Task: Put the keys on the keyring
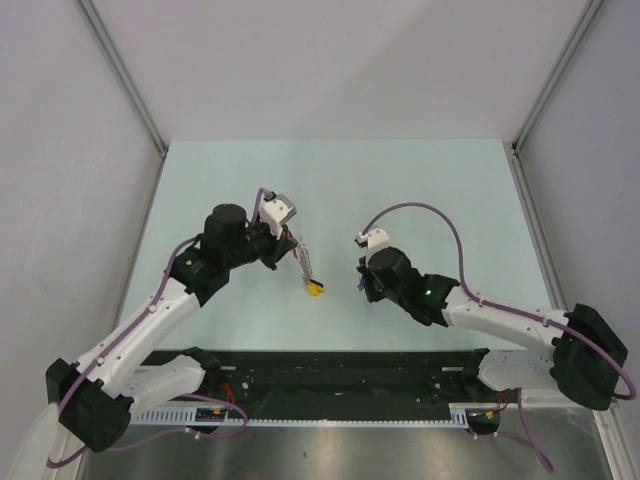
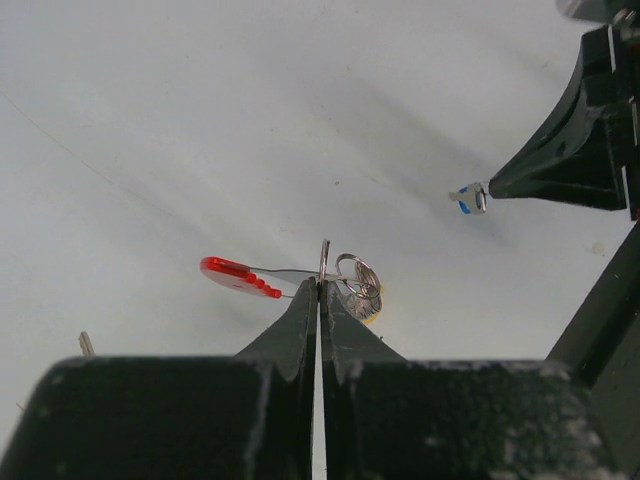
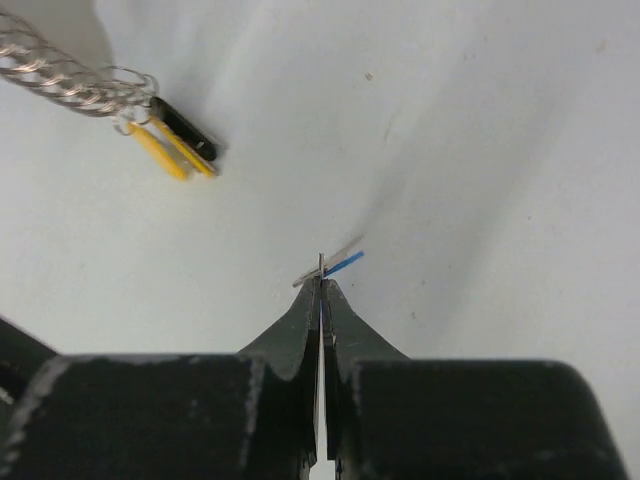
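One blue-capped key (image 3: 345, 262) is in hand. It sits edge-on at the very tips of the right gripper (image 3: 322, 278), whose fingers are pressed together on it, so only thin metal and a sliver of blue show past them. The key hangs well apart from the keyring (image 2: 355, 278), off to the keyring's right as seen from above, with bare table (image 1: 420, 190) between the two.

The left gripper (image 2: 320, 285) is clamped tight on the keyring at its metal body. A red piece (image 2: 238, 276) juts out on one side of the keyring's wire loops, and the yellow-capped keys (image 3: 168, 152) dangle from it toward the table (I cannot tell whether they touch the surface).

As I judge it, the task is early. One key is picked up and the keyring is steadied, but this key is not threaded yet. Left to do: carry the blue-capped key across to the keyring, work its hole onto the loop, and let go. I cannot make out another loose key in any view.
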{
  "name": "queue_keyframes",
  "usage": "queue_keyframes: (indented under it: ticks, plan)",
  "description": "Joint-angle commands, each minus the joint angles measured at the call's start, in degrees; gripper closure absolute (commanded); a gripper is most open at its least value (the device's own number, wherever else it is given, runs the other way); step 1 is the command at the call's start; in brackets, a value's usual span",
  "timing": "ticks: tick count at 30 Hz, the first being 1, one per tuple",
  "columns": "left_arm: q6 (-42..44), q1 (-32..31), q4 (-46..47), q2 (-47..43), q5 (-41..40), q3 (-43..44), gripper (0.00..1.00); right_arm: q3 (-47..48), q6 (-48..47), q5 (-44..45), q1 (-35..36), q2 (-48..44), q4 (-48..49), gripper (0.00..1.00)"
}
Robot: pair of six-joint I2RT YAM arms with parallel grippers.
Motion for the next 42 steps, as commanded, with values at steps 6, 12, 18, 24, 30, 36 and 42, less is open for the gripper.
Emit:
queue_keyframes:
  ticks: [6, 12, 18, 24, 30, 36, 42]
  plan:
    - [5.3, 0.3, 5.0, -3.9, 10.7, 0.6, 1.0, 1.9, -18.6, -24.0, -9.0, -15.4, 2.5, 1.0]
    - [10.7, -0.4, 4.9, -2.3, 20.4, 2.0, 0.99, 4.9, -20.9, -36.3, -16.6, -19.4, 0.3, 1.0]
    - [17.5, -2.6, 0.8, 2.7, 24.1, 8.0, 0.99, 10.2, -27.9, -38.6, -17.4, -18.6, -5.5, 1.0]
    - [23.7, -4.9, -2.2, 6.7, 27.2, 10.6, 1.0, 12.8, -33.6, -42.2, -17.4, -19.1, -9.5, 1.0]
    - [25.2, -5.6, -1.8, 6.9, 29.3, 8.5, 1.0, 13.8, -36.4, -46.3, -17.4, -19.7, -11.9, 1.0]
    - [19.2, -5.6, 1.6, 4.0, 21.7, 5.0, 0.99, 13.9, -33.8, -38.8, -17.4, -16.6, -16.3, 1.0]
    - [12.2, -5.6, 0.3, -3.7, 2.5, 3.3, 1.0, 15.7, -33.8, -28.0, -17.2, -11.1, -25.9, 1.0]
